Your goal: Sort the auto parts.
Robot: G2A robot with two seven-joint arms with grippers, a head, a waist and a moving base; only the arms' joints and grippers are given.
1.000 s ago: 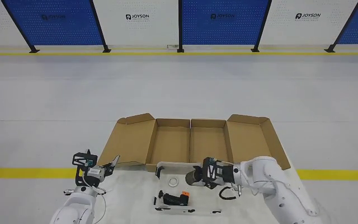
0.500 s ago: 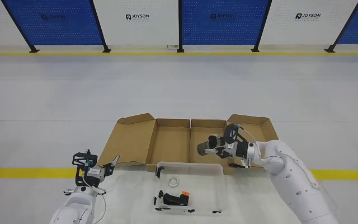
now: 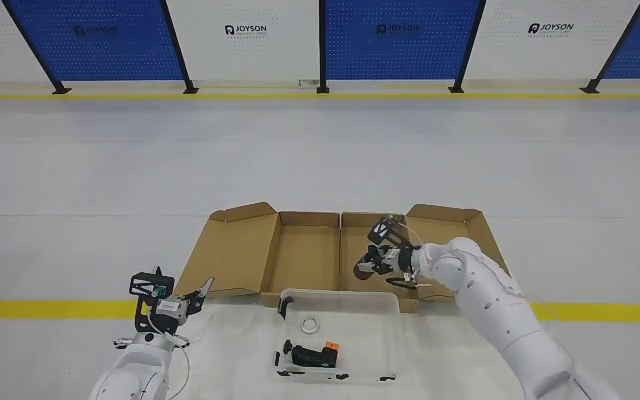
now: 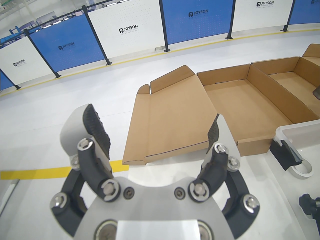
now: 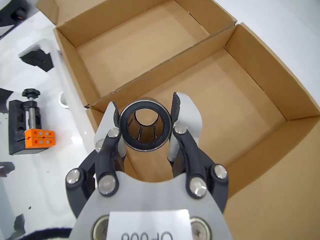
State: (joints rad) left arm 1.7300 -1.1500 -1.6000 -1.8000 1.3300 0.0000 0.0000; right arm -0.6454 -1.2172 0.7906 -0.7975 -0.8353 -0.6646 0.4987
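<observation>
My right gripper [image 5: 146, 111] [image 3: 368, 264] is shut on a black cylindrical bearing [image 5: 145, 128], held above the right compartment [image 5: 212, 101] of the cardboard box [image 3: 372, 256], near the divider. A black clamp with orange jaws [image 5: 30, 128] [image 3: 310, 353] and a metal ring [image 3: 311, 324] lie in the clear plastic tray [image 3: 340, 296]. Far off at the table's left edge, my left gripper [image 4: 152, 128] [image 3: 203, 288] stands open with nothing in it.
The cardboard box has two compartments, the left one [image 3: 307, 255] bare, with flaps folded out on both sides [image 3: 232, 250] [image 3: 460, 250]. Small black tape patches stick to the tray's rim and corners.
My right gripper rose from the tray with the bearing, swung over the box's right compartment, then drew slightly left and lower there. The left arm stayed still.
</observation>
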